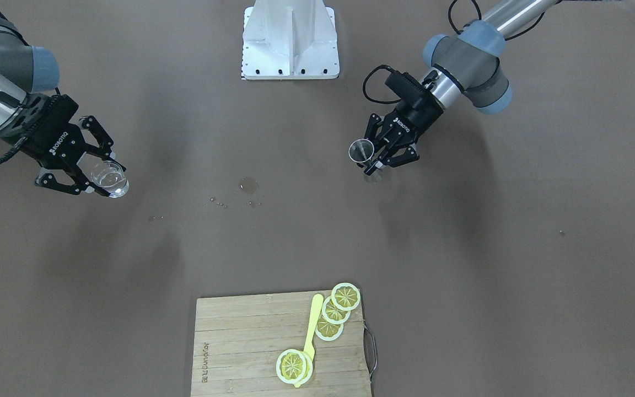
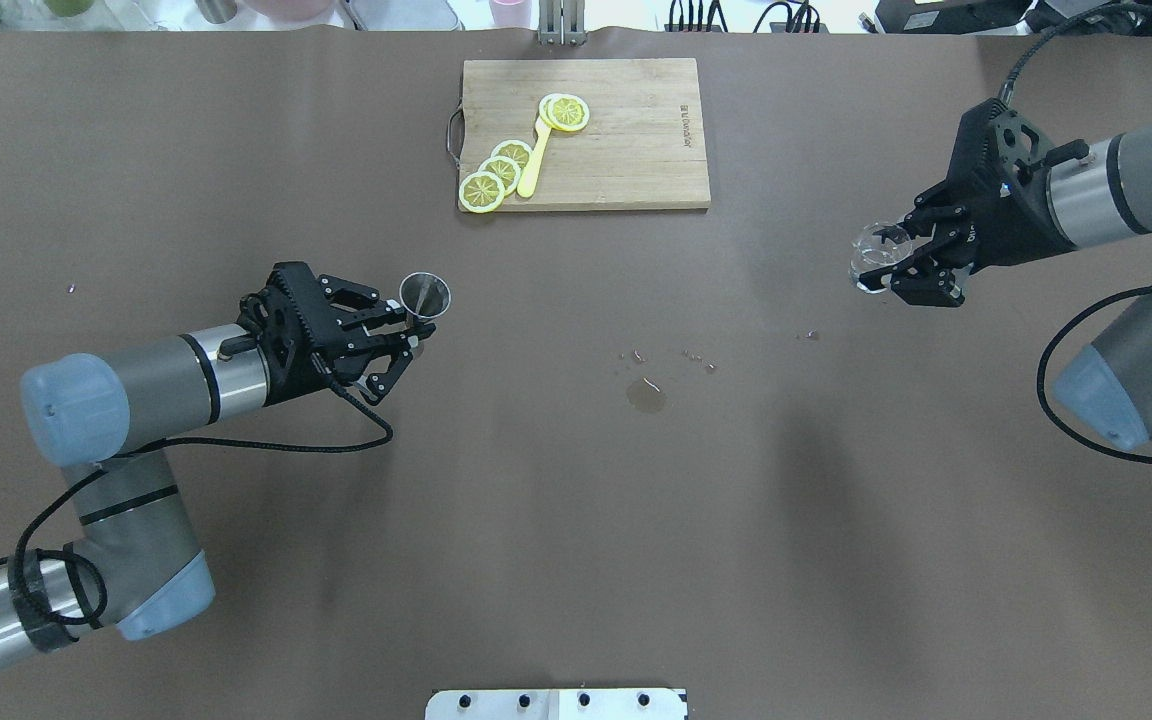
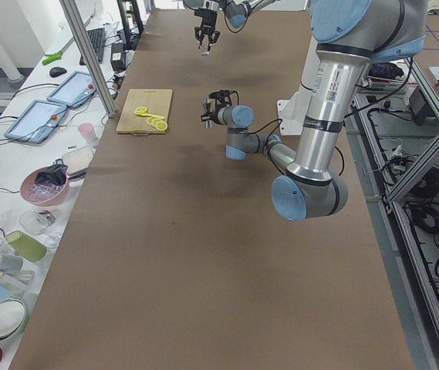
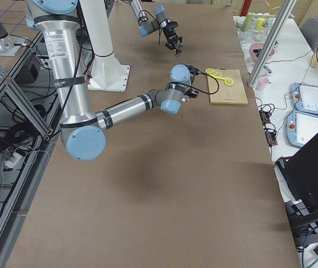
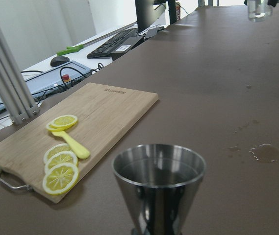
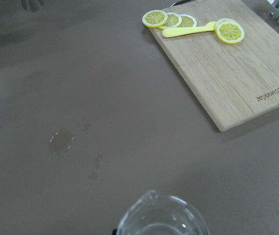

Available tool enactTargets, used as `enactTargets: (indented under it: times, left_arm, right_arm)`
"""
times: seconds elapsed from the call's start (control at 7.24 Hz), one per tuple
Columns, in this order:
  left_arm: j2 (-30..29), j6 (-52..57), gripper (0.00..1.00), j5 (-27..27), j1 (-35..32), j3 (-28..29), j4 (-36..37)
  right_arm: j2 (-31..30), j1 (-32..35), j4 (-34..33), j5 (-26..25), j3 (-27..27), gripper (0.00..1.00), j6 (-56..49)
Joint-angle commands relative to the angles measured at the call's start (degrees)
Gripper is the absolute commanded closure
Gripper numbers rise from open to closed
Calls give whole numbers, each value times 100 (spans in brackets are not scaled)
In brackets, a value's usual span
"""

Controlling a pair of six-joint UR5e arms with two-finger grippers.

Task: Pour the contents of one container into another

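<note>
Left arm [image 2: 151, 385] comes in from the bench's robot-side left corner, forearm near level, wrist pointing toward the right end. Left tool [image 2: 408, 330]: fingers pinched on the waist of the jigger [image 2: 425, 294], which stands upright, clear of the bench. Right arm [image 2: 1126, 190] comes in over the right end, wrist pointing toward the left end. Right tool [image 2: 881, 268]: fingers clamped around the glass cup [image 2: 874, 248], raised off the bench.

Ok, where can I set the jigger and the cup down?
Bare table lies between the left pincer and the puddle, and between the puddle and the right pincer. Droplets lie beside the puddle. The cutting board holds lemon slices at its handle end, bare elsewhere.
</note>
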Motion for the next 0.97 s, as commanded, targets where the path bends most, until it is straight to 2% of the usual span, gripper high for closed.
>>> enactTargets:
  times: [0.0, 0.28, 0.55, 0.83]
  left_arm:
    - [-685, 201, 100, -1066, -247, 705, -32]
    - [-1046, 349, 100, -1568, -326, 1084, -93]
    - [-1703, 421, 100, -1797, -362, 1960, -478]
    - [-1996, 561, 100, -1877, -388, 2298, -629]
  right_arm:
    - [159, -86, -141, 52, 43, 100, -9]
    - [379, -227, -667, 17, 262, 100, -9]
    - [415, -307, -678, -18, 315, 100, -9]
    - [397, -307, -687, -18, 386, 100, -9]
